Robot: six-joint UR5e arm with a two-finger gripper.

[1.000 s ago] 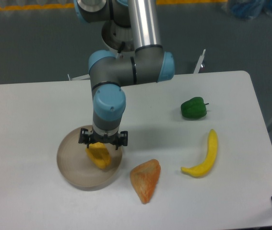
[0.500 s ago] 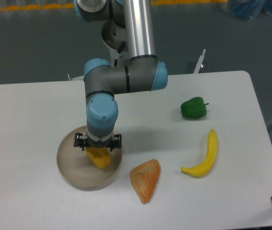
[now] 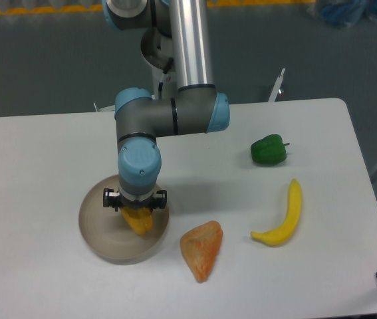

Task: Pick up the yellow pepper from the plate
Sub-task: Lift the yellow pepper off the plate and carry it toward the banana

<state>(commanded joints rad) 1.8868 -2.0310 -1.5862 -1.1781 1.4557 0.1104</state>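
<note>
Gripper (image 3: pixel 135 207) shifted left and lower since earlier frames, now right over yellow pepper (image 3: pixel 138 220) on plate (image 3: pixel 98 229), lower left of frame.

Fingers straddle the pepper's top; they remain parted, not yet clamped. Pepper sits on the plate's right half, not lifted yet. Judging by the drop, grasp is about to close, lift to follow. Orange-red wedge (image 3: pixel 202 249), banana (image 3: pixel 282 216), green pepper (image 3: pixel 268 149) lie to the right. No readable writing or brands.
</note>
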